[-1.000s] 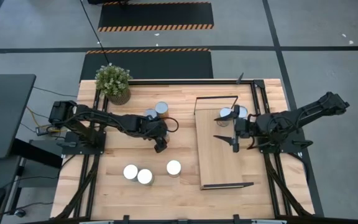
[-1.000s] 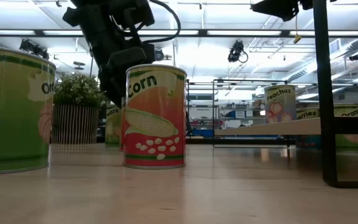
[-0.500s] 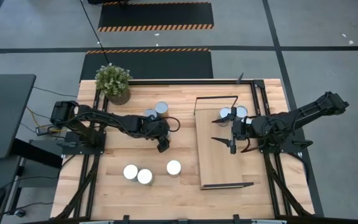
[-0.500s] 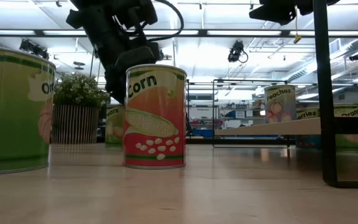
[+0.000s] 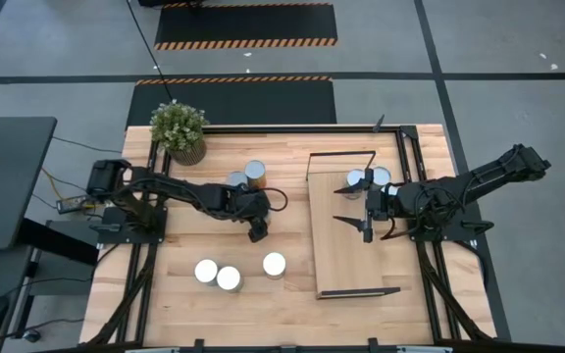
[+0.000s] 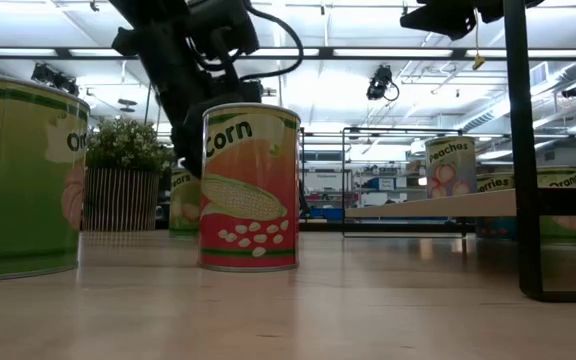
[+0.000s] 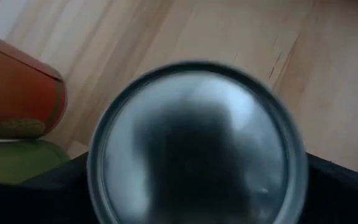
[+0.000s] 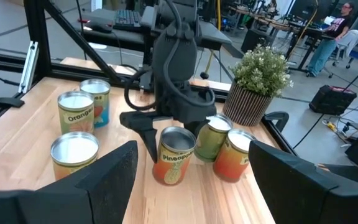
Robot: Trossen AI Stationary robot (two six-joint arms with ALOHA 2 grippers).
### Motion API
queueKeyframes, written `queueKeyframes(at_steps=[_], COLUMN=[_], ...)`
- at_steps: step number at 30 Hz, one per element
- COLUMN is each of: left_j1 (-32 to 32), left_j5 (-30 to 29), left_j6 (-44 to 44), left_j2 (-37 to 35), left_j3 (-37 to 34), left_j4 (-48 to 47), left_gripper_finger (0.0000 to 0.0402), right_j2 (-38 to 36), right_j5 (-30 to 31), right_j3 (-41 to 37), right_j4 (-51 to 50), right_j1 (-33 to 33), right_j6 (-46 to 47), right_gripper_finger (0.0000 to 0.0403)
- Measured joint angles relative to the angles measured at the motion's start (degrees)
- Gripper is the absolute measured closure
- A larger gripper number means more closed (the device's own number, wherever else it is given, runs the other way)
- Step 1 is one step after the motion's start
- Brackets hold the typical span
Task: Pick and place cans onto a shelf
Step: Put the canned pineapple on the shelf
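My left gripper (image 5: 255, 229) is open, pointing down over a Pineapple can (image 8: 176, 155) that stands upright on the table. One finger (image 8: 143, 134) stands beside the can's wall. The can's silver top (image 7: 197, 143) fills the left wrist view, with dark fingers on either side; I cannot see them touch it. My right gripper (image 5: 341, 206) is open and empty above the light-wood shelf (image 5: 346, 255). Two cans (image 5: 357, 179) (image 5: 381, 176) stand at the shelf's far end.
Three cans (image 5: 205, 271) (image 5: 229, 278) (image 5: 275, 264) stand near the table's front, the Corn can (image 6: 250, 185) among them. Two more cans (image 5: 235, 180) (image 5: 255, 171) stand behind my left gripper. A potted plant (image 5: 179, 129) stands at the far left corner.
My left gripper has come down a little over the Pineapple can. My right gripper has shifted slightly toward the table's left over the shelf. The cans have stayed where they were.
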Motion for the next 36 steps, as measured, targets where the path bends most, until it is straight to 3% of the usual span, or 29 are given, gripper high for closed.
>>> queueKeyframes(at_steps=[8,19,29,36], left_j1=[0.13,1.07,2.66,5.26], left_j5=[2.76,3.45,1.10,0.41], left_j6=[1.97,3.94,11.43,17.68], left_j2=[-0.04,-0.11,12.59,24.27], left_j3=[1.42,7.96,27.84,44.55], left_j4=[0.72,1.24,-1.44,-10.16], left_gripper_finger=[0.0085,0.0089,0.0088,0.0088], right_j2=[0.02,-2.90,-3.21,-4.24], right_j5=[0.01,3.43,5.02,5.16], right_j3=[0.00,0.00,-0.05,-0.02], right_j4=[0.12,-3.35,-3.32,-3.54], right_j1=[0.00,-0.02,-1.21,-1.36], right_j6=[-0.01,-0.08,0.49,0.12], right_gripper_finger=[0.0089,0.0089,0.0089,0.0089])
